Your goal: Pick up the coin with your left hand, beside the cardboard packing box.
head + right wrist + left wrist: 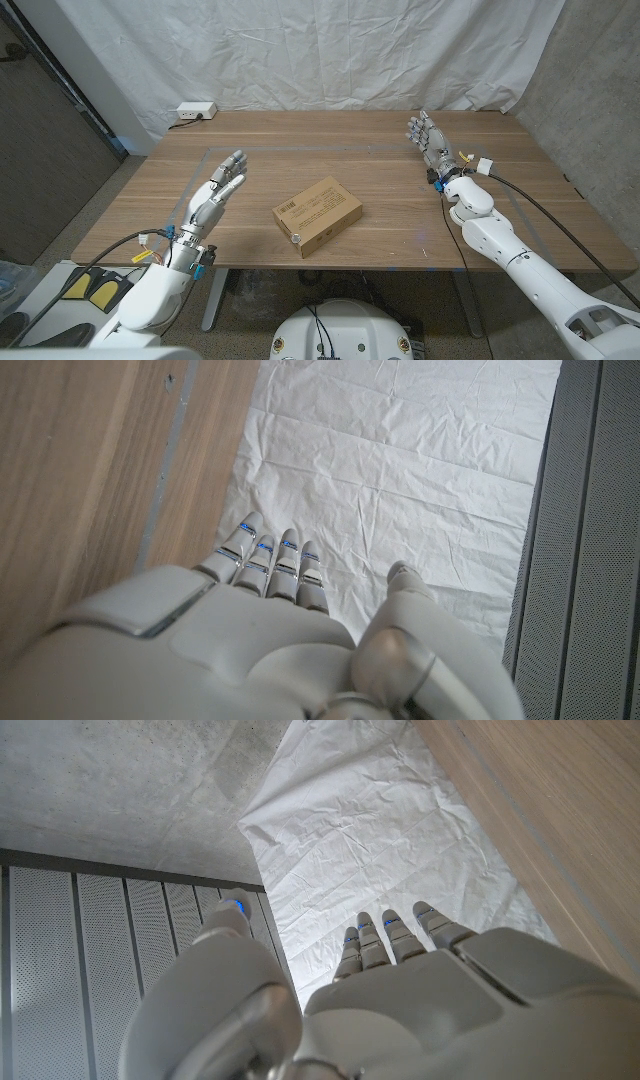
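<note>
Head view | box (318, 213) label unreadable | coin (295, 237) touching | both hands empty, fingers apart

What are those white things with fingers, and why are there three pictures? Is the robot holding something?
Those are a robot's two arms, each ending in a robot hand. The big picture looks down from a camera on the robot's head. There you see the left robot hand and the right robot hand over a brown wooden table. The other two pictures come from small cameras on the wrists, looking along the palm of each hand, so they look turned around. In the middle of the table lies a flat brown cardboard packing box, and a small silvery coin sits right by its near corner. Both hands have their fingers spread and hold nothing yet.
</note>
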